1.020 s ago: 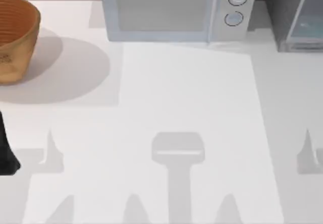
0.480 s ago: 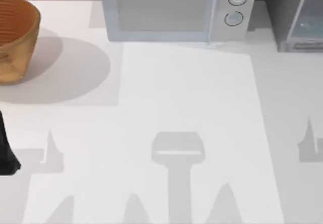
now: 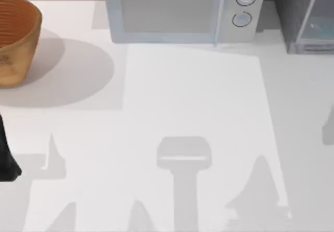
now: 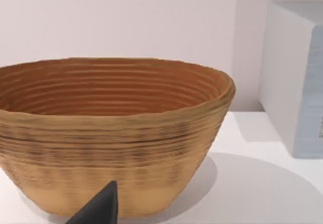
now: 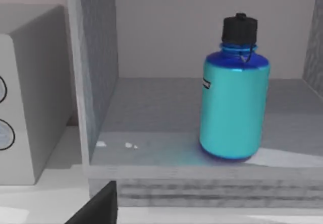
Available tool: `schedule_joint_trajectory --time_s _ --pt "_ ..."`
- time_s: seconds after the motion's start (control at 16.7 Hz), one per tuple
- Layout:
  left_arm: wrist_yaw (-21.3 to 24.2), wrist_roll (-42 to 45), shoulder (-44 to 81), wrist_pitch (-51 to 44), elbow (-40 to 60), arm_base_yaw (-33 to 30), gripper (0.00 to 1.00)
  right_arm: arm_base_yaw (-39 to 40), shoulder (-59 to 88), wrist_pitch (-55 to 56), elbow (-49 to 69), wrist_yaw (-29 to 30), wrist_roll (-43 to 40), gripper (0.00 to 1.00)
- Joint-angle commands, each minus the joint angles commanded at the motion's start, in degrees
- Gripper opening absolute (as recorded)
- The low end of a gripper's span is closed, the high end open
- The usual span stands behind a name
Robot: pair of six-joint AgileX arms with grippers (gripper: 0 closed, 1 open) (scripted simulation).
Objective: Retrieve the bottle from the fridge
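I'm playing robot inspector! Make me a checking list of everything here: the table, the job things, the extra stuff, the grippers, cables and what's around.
Surface: white table, bare across the middle, crossed by grey shadows.
Job's things: bottle stands upright on the floor inside the fridge, whose front is open to the right wrist view; fridge sits at the table's far right corner.
Clutter: woven basket at the far left; microwave at the back.
Grippers: left gripper's finger is near the basket; right gripper's finger is in front of the fridge.
Cables: nothing seen.
Surroundings: plain pale wall.
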State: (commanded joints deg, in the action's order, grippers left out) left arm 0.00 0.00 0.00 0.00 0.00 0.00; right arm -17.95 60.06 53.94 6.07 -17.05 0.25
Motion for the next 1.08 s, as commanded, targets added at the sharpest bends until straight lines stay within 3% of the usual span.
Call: schedule_joint_trajectory --time_s 0.54,1.08 --pt "0.0 0.0 0.0 0.0 0.0 0.0 1.00 -10.9 37.1 33.4 3.8 -10.7 0.7 1.00" --pt "0.0 0.0 0.0 0.0 0.0 0.0 1.00 -12.3 42.7 38.6 4.4 -12.2 0.7 1.00"
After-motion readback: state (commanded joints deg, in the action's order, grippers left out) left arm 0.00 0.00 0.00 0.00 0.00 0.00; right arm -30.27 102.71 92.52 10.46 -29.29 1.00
